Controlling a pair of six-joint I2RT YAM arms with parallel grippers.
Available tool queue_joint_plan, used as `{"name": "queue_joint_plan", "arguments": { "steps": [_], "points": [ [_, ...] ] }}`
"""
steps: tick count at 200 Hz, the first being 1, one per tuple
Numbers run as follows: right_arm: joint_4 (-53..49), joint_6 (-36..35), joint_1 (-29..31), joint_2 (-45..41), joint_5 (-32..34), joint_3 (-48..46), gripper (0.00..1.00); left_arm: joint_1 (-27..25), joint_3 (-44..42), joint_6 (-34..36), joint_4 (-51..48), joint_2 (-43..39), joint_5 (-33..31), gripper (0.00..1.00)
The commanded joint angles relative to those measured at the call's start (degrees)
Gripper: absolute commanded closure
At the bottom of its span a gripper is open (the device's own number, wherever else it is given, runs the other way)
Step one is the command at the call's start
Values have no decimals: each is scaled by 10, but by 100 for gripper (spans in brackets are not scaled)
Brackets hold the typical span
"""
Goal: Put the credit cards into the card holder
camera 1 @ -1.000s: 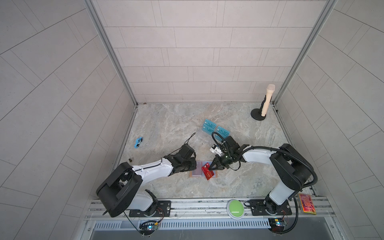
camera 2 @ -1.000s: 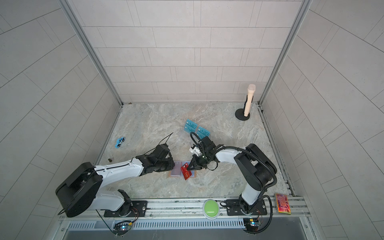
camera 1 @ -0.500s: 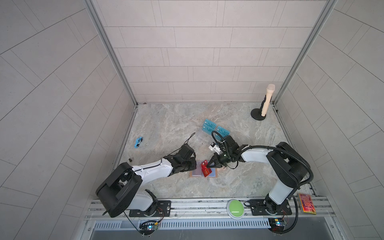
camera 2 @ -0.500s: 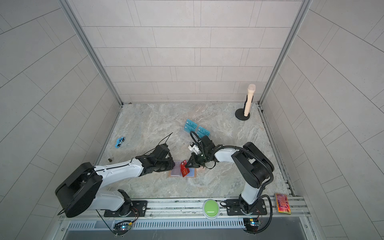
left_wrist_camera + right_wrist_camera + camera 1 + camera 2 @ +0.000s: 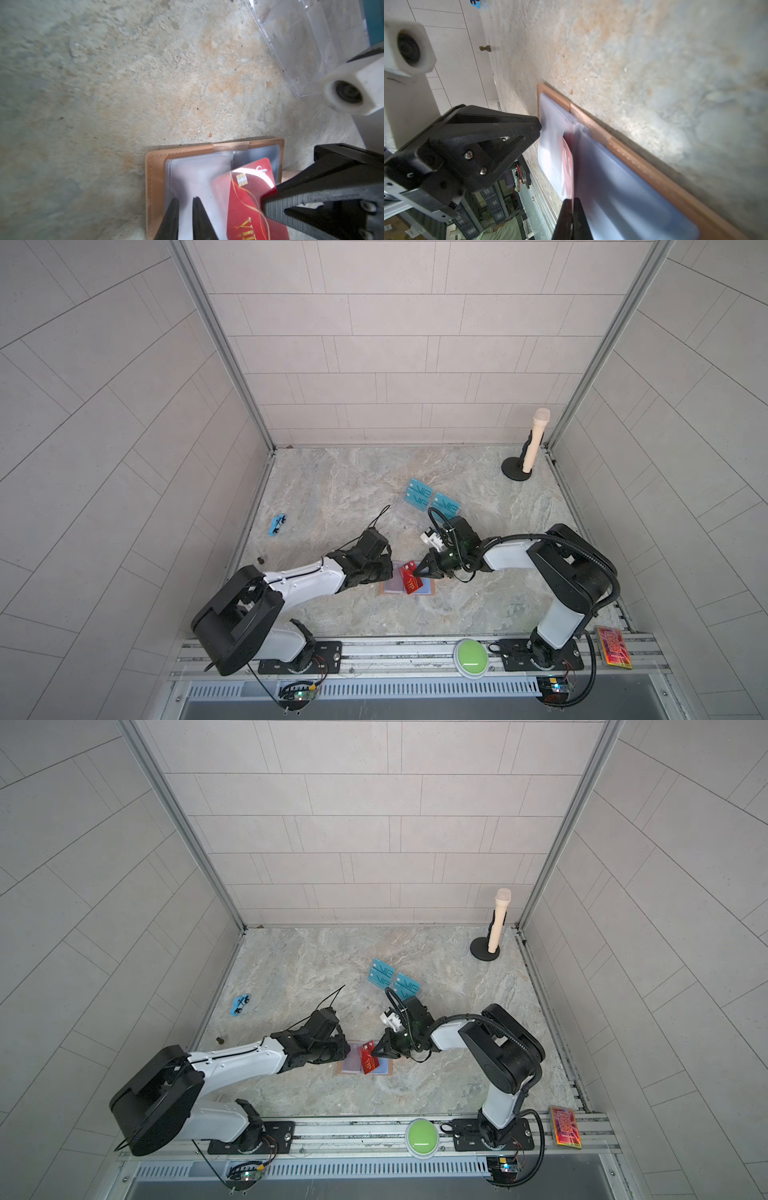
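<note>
The tan card holder (image 5: 428, 590) (image 5: 384, 1068) lies open on the stone table, pale plastic sleeves facing up. My right gripper (image 5: 417, 571) (image 5: 572, 200) is shut on the edge of a red VIP credit card (image 5: 411, 581) (image 5: 245, 207), which stands tilted at the holder's middle fold. My left gripper (image 5: 388, 572) (image 5: 185, 200) sits at the holder's left half, its jaws nearly together on a translucent sleeve (image 5: 199, 176). Two pairs of teal credit cards (image 5: 419, 495) (image 5: 445, 506) rest behind on a clear stand (image 5: 409, 517).
A beige microphone on a black base (image 5: 534, 443) stands at the back right. A small blue toy (image 5: 277, 524) and a brown bit (image 5: 261, 560) lie near the left wall. A green button (image 5: 471, 653) and an orange-pink slab (image 5: 614, 646) sit on the front rail.
My right gripper has carried the red card a little to the left, from the holder's right half to its middle fold. The left arm has stayed where it was.
</note>
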Motion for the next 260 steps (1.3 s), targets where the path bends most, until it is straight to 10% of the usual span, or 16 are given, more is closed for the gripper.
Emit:
{"name": "queue_joint_plan", "arguments": {
  "steps": [1, 260],
  "points": [
    [35, 47, -1, 11, 39, -22, 100, -3, -15, 3, -20, -8, -10, 83],
    [277, 211, 25, 29, 98, -105, 100, -4, -13, 6, -26, -13, -10, 83]
  ]
}}
